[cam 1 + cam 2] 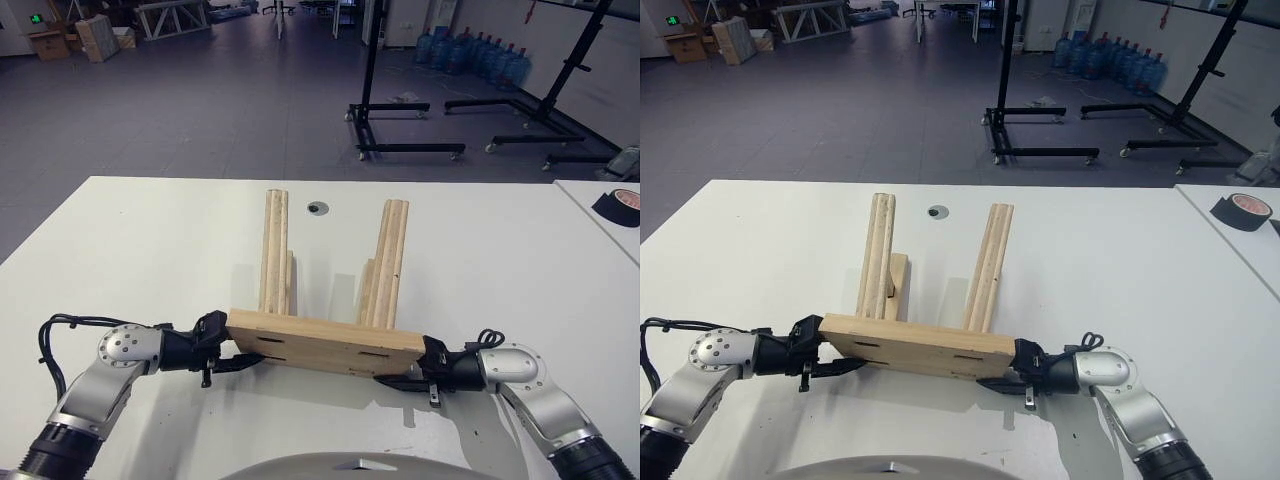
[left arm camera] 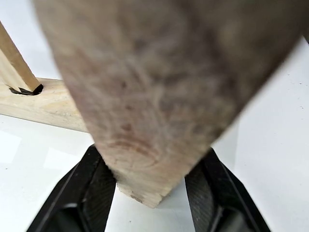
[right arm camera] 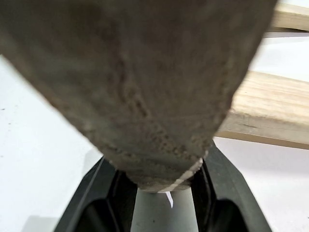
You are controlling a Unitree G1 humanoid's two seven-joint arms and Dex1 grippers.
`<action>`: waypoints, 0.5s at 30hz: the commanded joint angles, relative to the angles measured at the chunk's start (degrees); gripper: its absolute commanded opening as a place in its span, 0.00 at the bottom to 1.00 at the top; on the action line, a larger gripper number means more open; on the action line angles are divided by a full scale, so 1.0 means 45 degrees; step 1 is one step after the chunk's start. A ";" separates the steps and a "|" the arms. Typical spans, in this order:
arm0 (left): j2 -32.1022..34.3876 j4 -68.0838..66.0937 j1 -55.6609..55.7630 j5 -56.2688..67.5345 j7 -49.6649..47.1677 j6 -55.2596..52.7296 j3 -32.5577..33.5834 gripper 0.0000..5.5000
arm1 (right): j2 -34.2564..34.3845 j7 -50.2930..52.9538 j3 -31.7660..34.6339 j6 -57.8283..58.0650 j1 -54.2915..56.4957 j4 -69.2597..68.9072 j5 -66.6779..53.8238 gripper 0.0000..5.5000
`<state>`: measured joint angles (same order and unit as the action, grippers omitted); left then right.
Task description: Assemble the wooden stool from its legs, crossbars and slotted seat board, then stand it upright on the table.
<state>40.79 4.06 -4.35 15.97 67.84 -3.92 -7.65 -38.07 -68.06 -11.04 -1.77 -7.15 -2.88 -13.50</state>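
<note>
white table (image 1: 150, 250) | seat board (image 1: 320, 345) ends clamped in jaws | crossbar (image 1: 899, 272) half hidden

At surface (image 1: 140, 250) front, seat board (image 1: 322, 345) on edge; legs (image 1: 274, 250) stretch behind it; left gripper (image 1: 232, 352) at left end, right gripper (image 1: 405, 373) at right end.

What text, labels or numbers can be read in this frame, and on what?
Nothing can be read.
The green lit sign on the far wall: too small to read.
The cardboard boxes: any print is too small.
The seat board, legs and table: no markings visible.
</note>
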 commanded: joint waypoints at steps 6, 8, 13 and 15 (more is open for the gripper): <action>0.0268 0.1151 0.0082 0.2833 0.2101 -0.1466 0.0284 0.32 | -0.0314 -0.1319 0.1206 0.2679 0.0877 -0.1498 -0.3218 0.24; 0.0262 0.1492 0.0145 0.3659 0.2360 -0.2139 0.0462 0.31 | -0.0309 -0.1522 0.1408 0.3346 0.1122 -0.1676 -0.3740 0.24; -0.0177 0.2807 0.0335 0.6355 0.2131 -0.4084 0.1375 0.30 | -0.0349 -0.1680 0.2021 0.5189 0.1262 -0.2858 -0.5384 0.24; -0.0294 0.3736 0.0115 0.7616 0.1768 -0.4859 0.1848 0.29 | -0.0849 -0.1912 0.2487 0.6251 0.0822 -0.3881 -0.6456 0.24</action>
<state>43.06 13.45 -3.72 42.02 75.86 -22.33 1.86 -42.70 -78.29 -2.03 23.63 -4.81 -13.32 -35.08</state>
